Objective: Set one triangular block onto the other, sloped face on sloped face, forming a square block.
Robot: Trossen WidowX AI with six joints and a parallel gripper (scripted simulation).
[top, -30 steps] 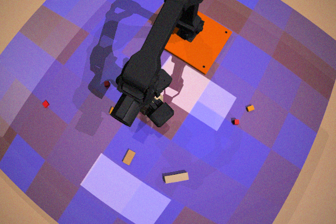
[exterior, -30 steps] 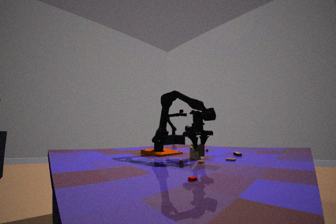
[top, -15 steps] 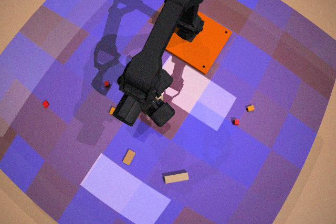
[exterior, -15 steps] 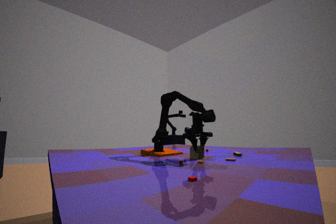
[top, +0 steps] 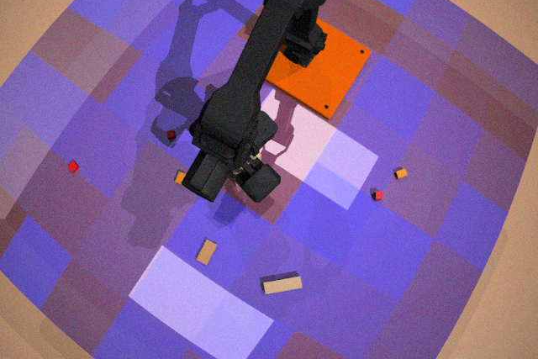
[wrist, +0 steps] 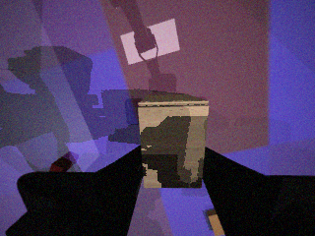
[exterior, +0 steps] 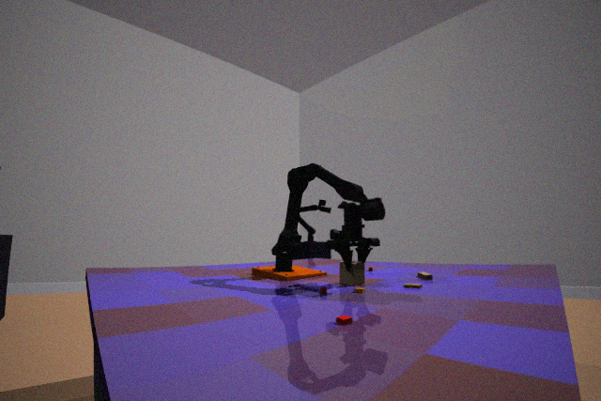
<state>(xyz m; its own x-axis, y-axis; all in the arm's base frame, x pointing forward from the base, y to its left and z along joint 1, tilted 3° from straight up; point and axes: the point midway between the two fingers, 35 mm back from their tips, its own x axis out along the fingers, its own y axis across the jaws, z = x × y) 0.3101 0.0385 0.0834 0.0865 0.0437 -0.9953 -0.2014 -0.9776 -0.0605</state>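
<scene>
My gripper (exterior: 355, 264) (wrist: 170, 147) is shut on the upper triangular block (wrist: 197, 129) (exterior: 360, 270), a pale beige piece between the two black fingers. The lower triangular block (exterior: 344, 278) is under it at the table. In the exterior view the two together show a nearly square outline with a roughly level top. In the wrist view a thin dark line runs across the far edge, where the two meet. The sloped faces are hidden, so I cannot tell if they touch fully. In the top view the arm hides most of both blocks.
An orange block (top: 179, 177) (wrist: 215, 222) (exterior: 359, 290) lies close by, as does a dark red cube (top: 171, 134) (wrist: 61, 162). A tan block (top: 206, 252) and a long beige block (top: 282, 284) lie farther off. Red cubes (top: 72, 166) (top: 378, 195) and another orange block (top: 401, 173) lie toward the sides.
</scene>
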